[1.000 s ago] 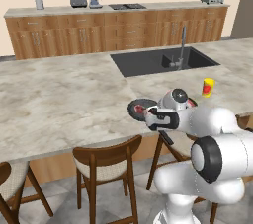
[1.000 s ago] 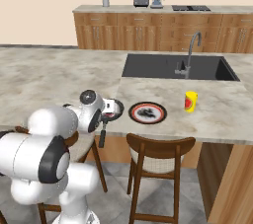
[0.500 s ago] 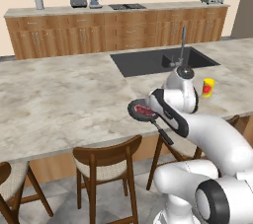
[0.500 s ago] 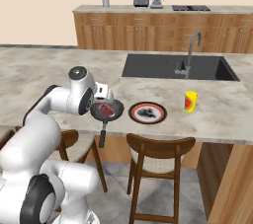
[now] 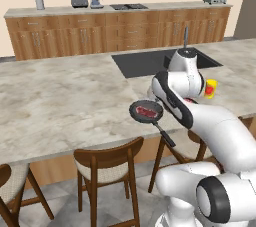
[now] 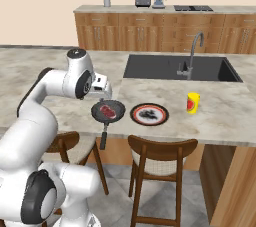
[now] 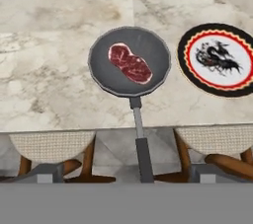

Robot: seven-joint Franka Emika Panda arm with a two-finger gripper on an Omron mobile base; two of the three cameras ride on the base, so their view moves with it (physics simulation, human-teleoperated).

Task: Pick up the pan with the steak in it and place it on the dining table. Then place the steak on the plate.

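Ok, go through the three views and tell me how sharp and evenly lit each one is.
Left base view: even flat light, the pan crisp, faint shadow under it on the dining table. Right base view: equally soft light, no glare, the plate pattern smeared by low resolution. Hand view: steak and plate clear, slightly soft edges, no strong shadows or distortion.
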